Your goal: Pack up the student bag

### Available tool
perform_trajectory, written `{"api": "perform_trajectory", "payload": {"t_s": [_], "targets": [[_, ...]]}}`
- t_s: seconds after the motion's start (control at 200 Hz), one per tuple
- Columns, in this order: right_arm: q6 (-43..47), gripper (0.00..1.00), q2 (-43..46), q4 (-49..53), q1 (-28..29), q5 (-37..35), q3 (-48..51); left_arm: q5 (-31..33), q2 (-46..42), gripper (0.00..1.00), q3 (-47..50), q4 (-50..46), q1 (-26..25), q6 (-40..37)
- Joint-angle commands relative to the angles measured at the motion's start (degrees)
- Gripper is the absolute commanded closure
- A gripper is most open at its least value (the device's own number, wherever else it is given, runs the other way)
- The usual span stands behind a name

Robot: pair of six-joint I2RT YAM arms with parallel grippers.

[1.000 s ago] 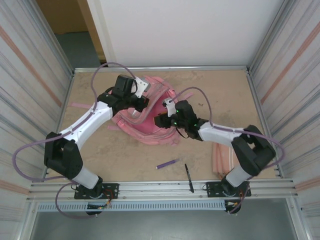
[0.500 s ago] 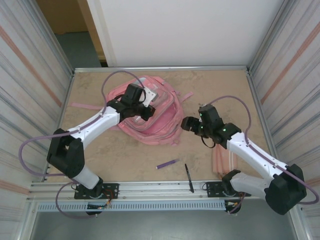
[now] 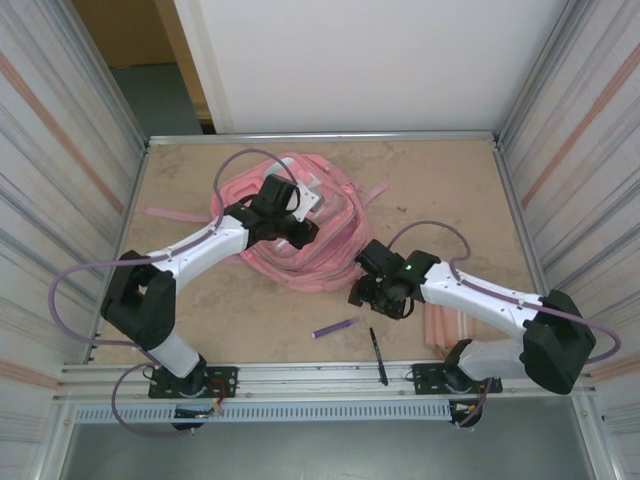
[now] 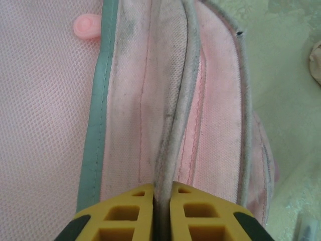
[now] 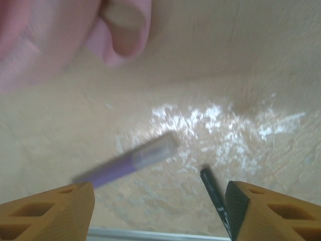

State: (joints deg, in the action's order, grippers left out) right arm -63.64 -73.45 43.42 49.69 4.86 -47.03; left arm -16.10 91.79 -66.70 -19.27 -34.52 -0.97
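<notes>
Two pens lie on the tabletop (image 3: 200, 300) near its front edge, and the purple pen (image 3: 335, 327) is the one the right pincer (image 3: 365, 293) hangs over. That pincer is wide and empty. In its wrist view the purple pen sits low between the fingers, left of middle. The black pen (image 3: 377, 355) lies just beside the right finger.

The purple pen's long axis slants from lower left to upper right, closer to the line along which the fingers close than square to it. As I judge it, a grasp would need the wrist turned until the barrel lies across the gap. The pincer would then drop straight down, keeping clear of the black pen.

The bag (image 3: 320, 245) lies flat toward the far middle of the tabletop, just beyond the right pincer and well apart from both pens. The left pincer (image 4: 161, 193) is on it, fingers nearly together and nipping a grey piping (image 4: 173, 125) that runs along the bag's edge. The right arm is plainly nearer the pens. The left arm looks placed to hold the bag's edge.
</notes>
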Motion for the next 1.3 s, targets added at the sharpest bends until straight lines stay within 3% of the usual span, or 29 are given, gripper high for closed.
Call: {"api": "perform_trajectory", "payload": {"t_s": [0.0, 0.09, 0.15, 0.336, 0.466, 0.606, 0.752, 0.907, 1.057, 1.293], "targets": [[8.10, 0.30, -0.31, 5.27, 0.65, 1.17, -2.19, -3.77, -3.72, 0.85, 1.46, 1.76, -0.63, 1.13], [10.18, 0.29, 1.18, 6.95, -1.52, -1.33, -3.11, -3.74, -3.98, 0.82, 2.18, 2.37, -0.94, 1.64], [11.04, 0.28, 2.66, 8.83, -4.39, -3.53, -3.59, -3.94, -3.77, 0.75, 2.38, 2.63, -1.15, 1.73], [15.54, 0.28, 8.46, 13.52, -20.84, -9.98, -1.83, -5.52, -4.49, 0.67, 1.40, 1.21, -2.37, 3.73], [17.06, 0.29, 11.72, 13.38, -27.15, -17.04, 1.41, -5.08, -6.89, 0.60, -0.41, -1.85, -4.37, 9.97], [18.03, 0.29, 8.63, 9.04, -34.91, -10.35, 5.91, -2.49, -9.17, 0.58, -1.03, -3.79, -9.45, 13.90], [21.74, 0.32, 1.67, 2.88, -34.86, -12.56, 7.46, -0.28, -10.16, 0.55, -0.39, -5.86, -13.90, 16.84], [24.47, 0.46, -5.36, -0.71, -32.44, -10.25, 6.87, 0.09, -11.95, 0.54, 2.81, -4.99, -16.43, 21.44], [24.95, 0.85, -6.47, -1.61, -31.85, -8.95, 6.41, -1.37, -12.57, 0.54, 7.03, 0.02, -18.63, 26.24], [21.67, 0.95, 1.54, 2.59, -32.88, -3.69, 0.36, -6.27, -9.82, 0.51, 9.23, 10.31, -20.74, 31.67]]}}
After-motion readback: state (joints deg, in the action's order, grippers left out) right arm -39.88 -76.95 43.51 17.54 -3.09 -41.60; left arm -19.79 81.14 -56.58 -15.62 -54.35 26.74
